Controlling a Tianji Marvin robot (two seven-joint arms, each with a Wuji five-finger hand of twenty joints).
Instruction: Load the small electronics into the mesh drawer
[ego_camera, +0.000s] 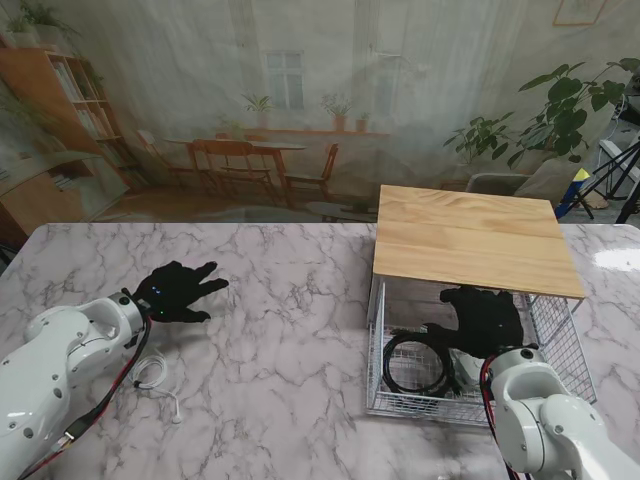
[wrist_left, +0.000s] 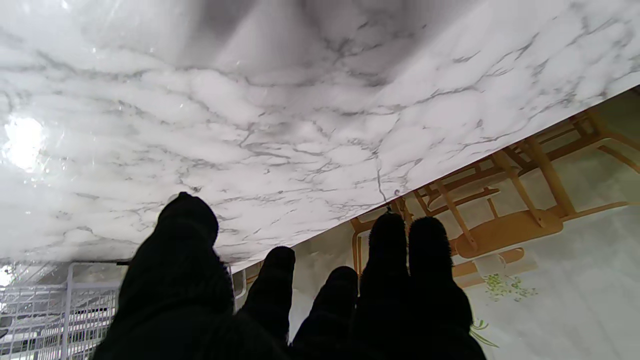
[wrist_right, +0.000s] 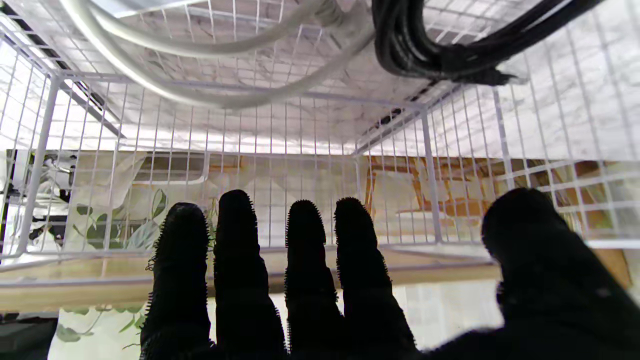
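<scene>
The mesh drawer (ego_camera: 560, 340) stands pulled out from under its wooden top (ego_camera: 470, 238) on the right of the marble counter (ego_camera: 290, 330), and it is already partly loaded: a coiled black cable (ego_camera: 415, 365) lies in its left half, and the right wrist view shows a pale cable (wrist_right: 200, 50) on the wire floor beside the black one. The right hand (ego_camera: 487, 318) hovers over the drawer with its fingers (wrist_right: 310, 260) spread flat and nothing between them, so it looks to be empty over the basket rather than carrying anything. On the other side, the left hand (ego_camera: 178, 291) is also open and empty, palm down over bare counter, fingers fanned. One item seems left outside: a white earphone cord (ego_camera: 158, 380) lying on the counter nearer to me than the left hand, just beside the left forearm. The step in hand is therefore fetching that last piece. The next move calls for the left hand to draw back toward the cord, pinch the thin wire securely and carry it across to the drawer, while the right hand clears the opening.
</scene>
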